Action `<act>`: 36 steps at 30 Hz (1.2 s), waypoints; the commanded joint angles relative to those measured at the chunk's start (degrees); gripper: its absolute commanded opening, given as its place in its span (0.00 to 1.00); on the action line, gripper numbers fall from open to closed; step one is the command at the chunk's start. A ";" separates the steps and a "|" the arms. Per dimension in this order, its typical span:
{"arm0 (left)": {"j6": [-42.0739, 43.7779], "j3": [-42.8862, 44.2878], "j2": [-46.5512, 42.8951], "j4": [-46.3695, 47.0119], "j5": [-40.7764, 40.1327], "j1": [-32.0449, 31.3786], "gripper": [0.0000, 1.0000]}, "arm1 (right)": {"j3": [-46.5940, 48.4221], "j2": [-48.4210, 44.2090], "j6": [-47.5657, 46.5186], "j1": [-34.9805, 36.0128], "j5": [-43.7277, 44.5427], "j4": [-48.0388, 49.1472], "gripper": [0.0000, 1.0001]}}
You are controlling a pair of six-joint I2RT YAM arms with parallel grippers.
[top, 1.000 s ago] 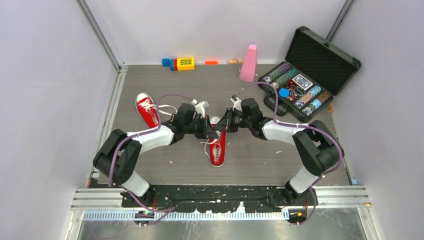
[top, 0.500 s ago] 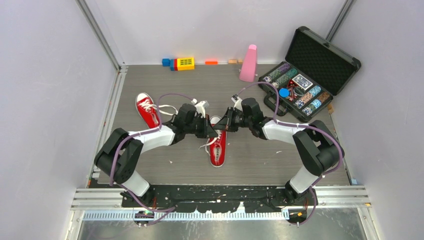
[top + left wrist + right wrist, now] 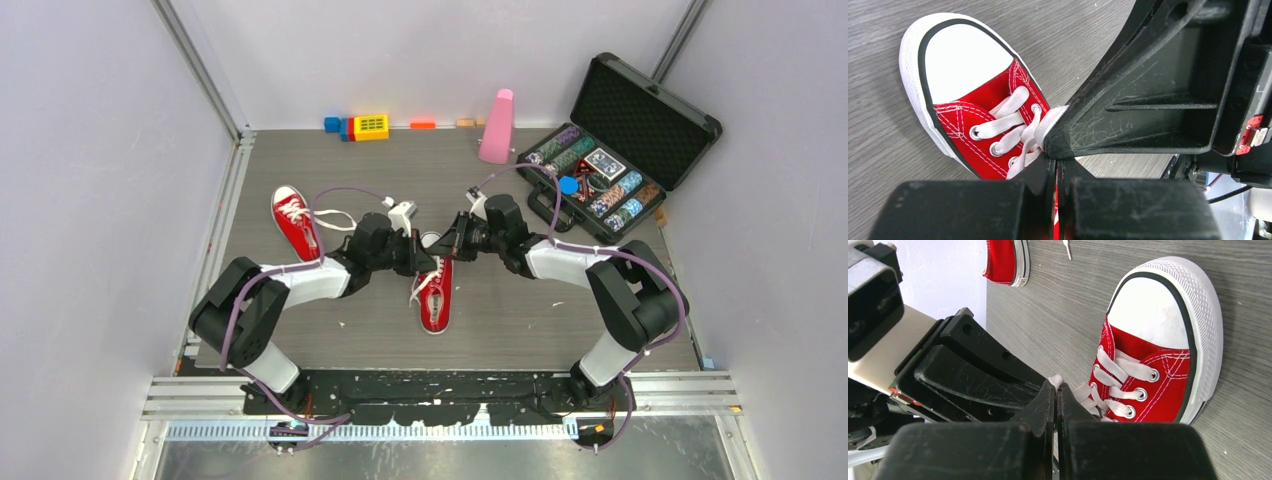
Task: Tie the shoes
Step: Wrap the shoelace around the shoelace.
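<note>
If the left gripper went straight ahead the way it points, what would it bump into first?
Probably the right gripper. Its fingers sit just ahead of the left gripper's shut tips, above the red shoe. Depth is hard to judge.

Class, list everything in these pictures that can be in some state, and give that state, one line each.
Centre shoe: upright on its sole, laces untied.
Far shoe: untouched, its laces loose and trailing.
Left claw: shut, at the centre shoe's laces.
Right claw: shut, lace end at its tips.
Chip case: lid open.
Pink cone: standing upright.
</note>
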 commanded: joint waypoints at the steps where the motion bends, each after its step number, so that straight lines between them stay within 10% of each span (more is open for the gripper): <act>1: 1.64 -1.63 -1.05 13.86 -0.69 -1.39 0.00 | -0.06 -1.07 1.50 0.55 -0.35 3.11 0.00; 17: -7.12 -7.10 7.43 31.47 5.39 -1.63 0.00 | -2.12 -1.73 2.99 0.49 4.96 2.21 0.00; 36: -9.47 -4.38 12.14 26.48 9.97 1.10 0.00 | 0.09 -2.31 0.06 0.29 7.42 -5.62 0.18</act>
